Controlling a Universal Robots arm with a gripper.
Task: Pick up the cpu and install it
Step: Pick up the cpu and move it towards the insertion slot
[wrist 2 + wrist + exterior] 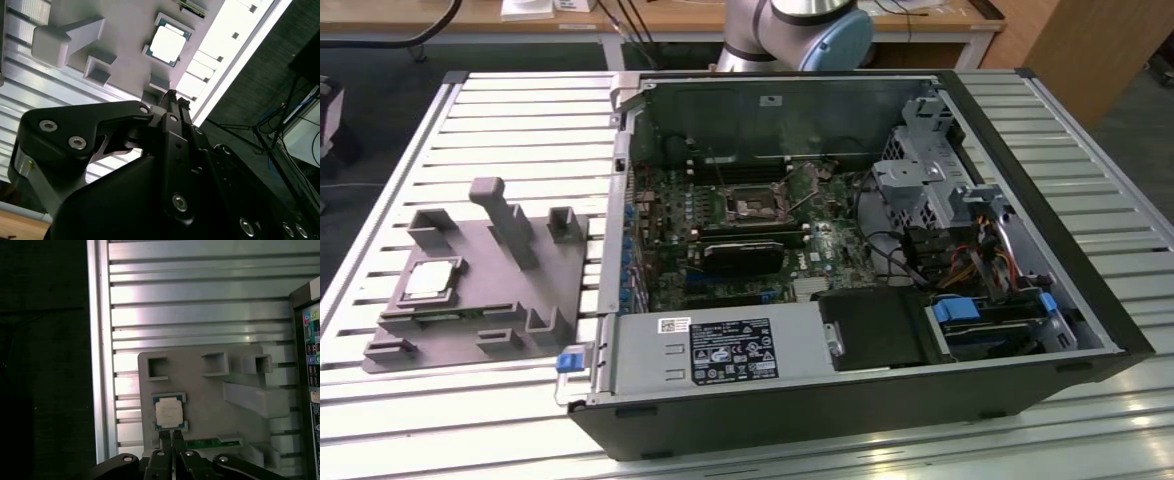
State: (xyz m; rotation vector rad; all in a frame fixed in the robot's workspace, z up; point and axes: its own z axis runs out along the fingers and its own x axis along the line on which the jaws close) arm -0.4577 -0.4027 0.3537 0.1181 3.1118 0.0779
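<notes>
The cpu (430, 278) is a small silver square lying flat in a recess of the grey fixture plate (520, 300), at the exterior view's left. It shows in both wrist views (167, 44) (168, 412). My gripper (170, 436) hovers high off the plate's left side by the table's edge, well away from the cpu. Its two black fingertips (172, 96) are pressed together with nothing between them. The dark socket (754, 206) with its metal frame sits on the motherboard inside the open computer case (1047, 260).
Upright grey pegs (500, 215) rise from the fixture near the cpu. A green memory stick (205, 444) lies in a slot beside it. The ribbed metal table (200, 300) ends at a dark drop past the plate. The arm's base (801, 30) stands behind the case.
</notes>
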